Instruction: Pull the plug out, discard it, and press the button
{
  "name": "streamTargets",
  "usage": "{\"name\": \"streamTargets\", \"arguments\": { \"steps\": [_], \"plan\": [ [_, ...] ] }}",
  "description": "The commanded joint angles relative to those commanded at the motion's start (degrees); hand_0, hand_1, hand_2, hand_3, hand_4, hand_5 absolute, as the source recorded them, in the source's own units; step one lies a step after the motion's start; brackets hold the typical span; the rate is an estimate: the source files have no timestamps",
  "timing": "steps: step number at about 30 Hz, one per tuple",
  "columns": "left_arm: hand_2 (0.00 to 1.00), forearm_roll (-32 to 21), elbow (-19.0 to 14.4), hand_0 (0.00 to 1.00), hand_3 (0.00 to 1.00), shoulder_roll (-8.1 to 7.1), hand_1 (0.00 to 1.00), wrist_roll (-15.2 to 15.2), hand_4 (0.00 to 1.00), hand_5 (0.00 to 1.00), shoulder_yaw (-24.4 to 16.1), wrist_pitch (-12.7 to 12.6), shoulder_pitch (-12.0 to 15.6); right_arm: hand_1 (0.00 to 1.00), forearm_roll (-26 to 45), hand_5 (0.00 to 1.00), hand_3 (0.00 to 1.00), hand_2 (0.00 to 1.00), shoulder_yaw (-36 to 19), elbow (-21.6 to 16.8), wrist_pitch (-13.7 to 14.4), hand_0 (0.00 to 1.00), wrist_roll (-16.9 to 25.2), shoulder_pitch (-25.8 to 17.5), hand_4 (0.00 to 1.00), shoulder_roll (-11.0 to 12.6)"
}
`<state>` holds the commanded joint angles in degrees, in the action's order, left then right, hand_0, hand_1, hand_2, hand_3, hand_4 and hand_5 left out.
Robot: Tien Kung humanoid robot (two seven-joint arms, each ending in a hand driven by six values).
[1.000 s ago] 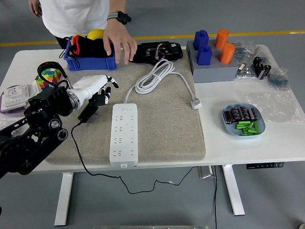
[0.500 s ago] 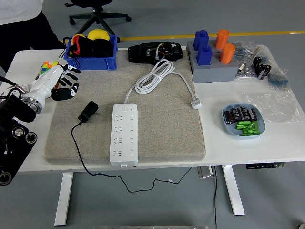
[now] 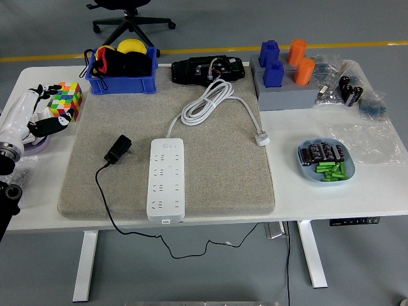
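My left hand (image 3: 39,111) hovered empty at the desk's (image 3: 319,185) left edge, fingers loosely spread, while the black plug (image 3: 118,148) lay unplugged on the mat (image 3: 217,172) beside the power strip (image 3: 166,180).

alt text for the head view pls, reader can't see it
A white power strip lies on a grey mat with nothing plugged in; a black plug rests on the mat to its left, cable trailing off the table's near edge. The robot's left hand sits at the left edge, holding nothing.
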<state>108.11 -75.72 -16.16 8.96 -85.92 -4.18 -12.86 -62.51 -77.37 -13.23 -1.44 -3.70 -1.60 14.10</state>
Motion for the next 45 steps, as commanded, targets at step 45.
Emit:
{"name": "streamTargets", "arguments": {
  "steps": [45],
  "plan": [
    [0.774, -0.66, -1.60, 0.791, 0.829, 1.57, 0.760, 1.48, 0.699, 0.239, 1.44, 2.33, 1.23, 0.674, -0.33, 0.594, 0.629, 0.655, -0.54, 0.03, -0.17, 0.726, -0.23, -0.36, 0.738, -0.55]
  ]
}}
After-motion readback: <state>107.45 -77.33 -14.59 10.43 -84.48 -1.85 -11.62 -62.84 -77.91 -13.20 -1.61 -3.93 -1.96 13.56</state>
